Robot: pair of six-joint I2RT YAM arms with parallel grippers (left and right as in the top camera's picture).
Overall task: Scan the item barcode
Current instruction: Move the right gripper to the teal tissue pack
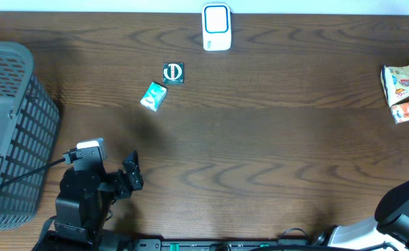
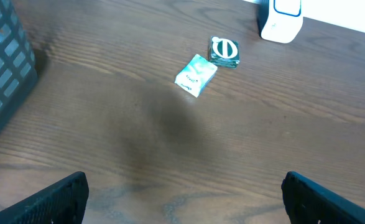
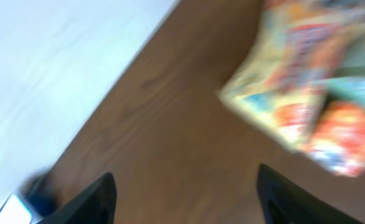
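Bright, even, diffuse light falls from above in the overhead view. The dark wood tabletop point(image 1: 274, 139) shows its grain crisply, with a faint shadow at upper left beside the basket point(image 1: 9, 139). The white scanner point(image 1: 217, 28) at top centre is nearly blown out.

In the left wrist view a soft, broad shadow blots the middle of the frame. The teal packet point(image 2: 196, 74) is sharp, and the left end effector point(image 2: 185, 180) shows as near-black shapes in the lower corners.

The right wrist view is heavily motion-blurred: the snack packs point(image 3: 313, 87) at upper right are smeared colour, and the upper left is washed-out white.
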